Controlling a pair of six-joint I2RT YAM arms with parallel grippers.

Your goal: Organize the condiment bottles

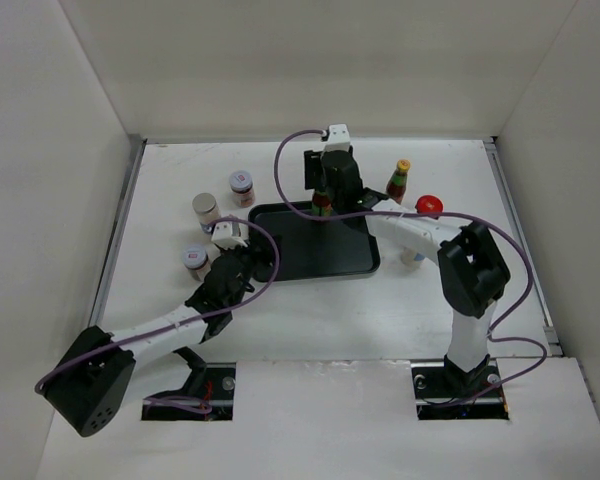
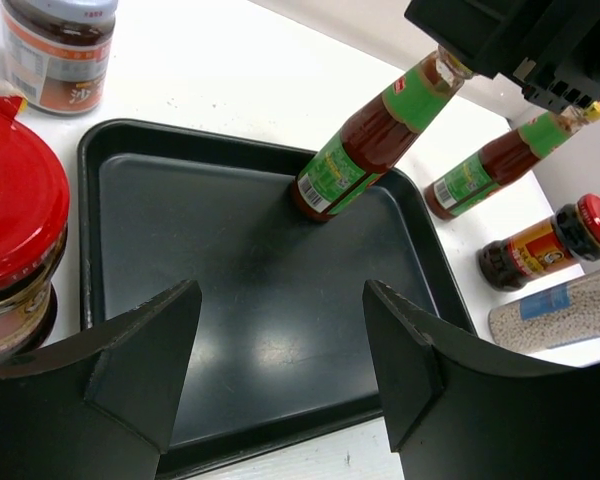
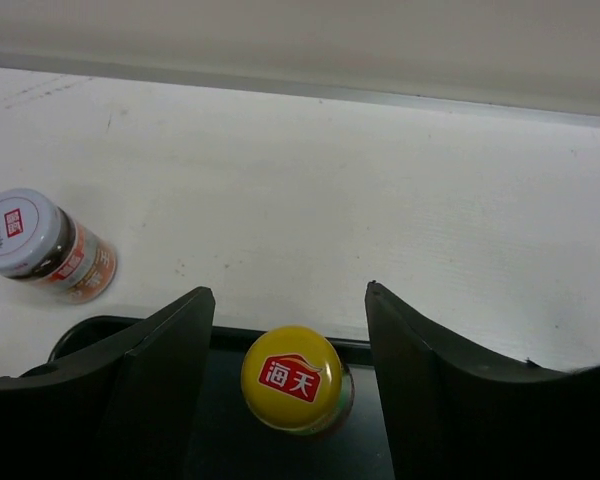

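Note:
A slim dark sauce bottle (image 1: 322, 204) with a yellow cap (image 3: 292, 378) stands in the black tray (image 1: 345, 262) by its far edge. My right gripper (image 1: 326, 188) hangs over it, open (image 3: 287, 300), with a finger on each side of the cap and not touching it. The second sauce bottle (image 1: 398, 181), a red-lidded jar (image 1: 429, 206) and a shaker (image 2: 555, 310) stand right of the tray. My left gripper (image 1: 252, 264) is open and empty (image 2: 280, 300) over the tray's near left edge. Another red-lidded jar (image 2: 15, 200) is just to its left.
A silver-capped shaker (image 1: 206, 209) and two white-lidded jars (image 1: 242, 187) (image 1: 195, 260) stand left of the tray. White walls close in the table on three sides. The right arm's cable loops over the tray's far side.

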